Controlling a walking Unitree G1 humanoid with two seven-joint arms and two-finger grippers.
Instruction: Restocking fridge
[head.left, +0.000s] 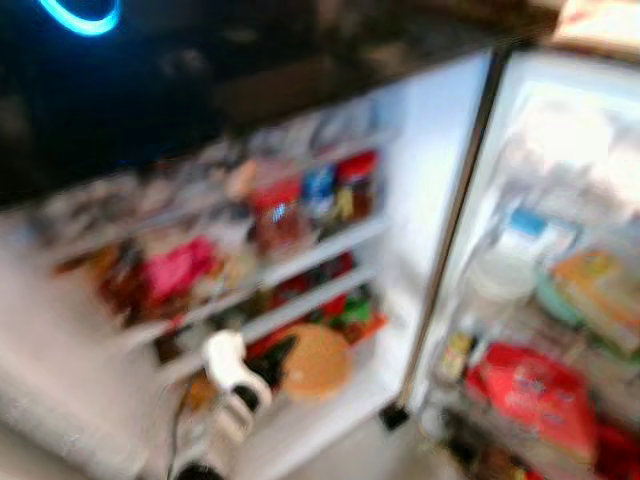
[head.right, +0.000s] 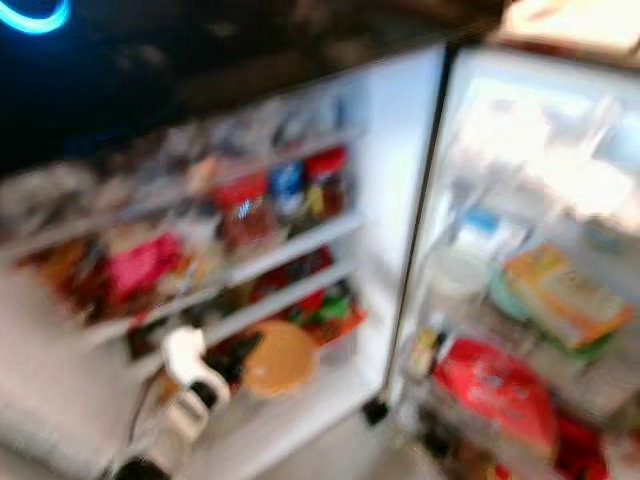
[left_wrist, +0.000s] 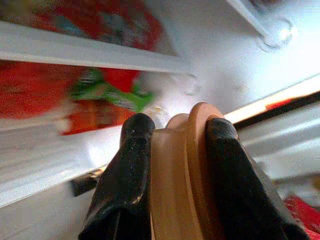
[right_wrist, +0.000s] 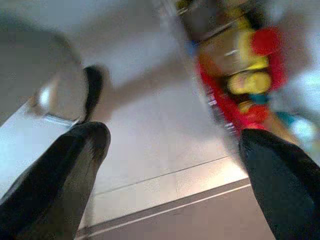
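The open white fridge (head.left: 420, 200) is filling the blurred head views, its door (head.left: 560, 300) swung out on the robot's right. The left gripper (left_wrist: 177, 165) is clenching a tan, round, disc-shaped container (head.left: 315, 362) edge-on between its two black fingers (left_wrist: 125, 185), one finger pressing on each flat side. In the left eye view the silver and white left arm (head.left: 228, 385) is reaching up from the lower edge of the picture, and the tan container is sitting at its tip, just at the front of the fridge's lowest white shelf (head.left: 310, 425).

Behind the container, red and green packets (left_wrist: 107, 95) are lying on that lowest level, beneath a white shelf edge (left_wrist: 90, 52). Higher up, a pink packet (head.left: 178, 270) is resting on a middle shelf, and red-lidded jars (head.left: 355, 185) are standing in a row on the same shelf (the blur is hiding their labels).

The door racks are holding a bulky red bag (head.left: 530, 395) low down, a white round tub (head.left: 500, 280) above it, and a yellow and orange carton (head.left: 600, 295) further out.

The right gripper (right_wrist: 175, 150) is hanging with its fingers spread wide and nothing between them, over a pale tiled floor (right_wrist: 150, 165), with red and yellow items (right_wrist: 250, 65) in a rack beyond.
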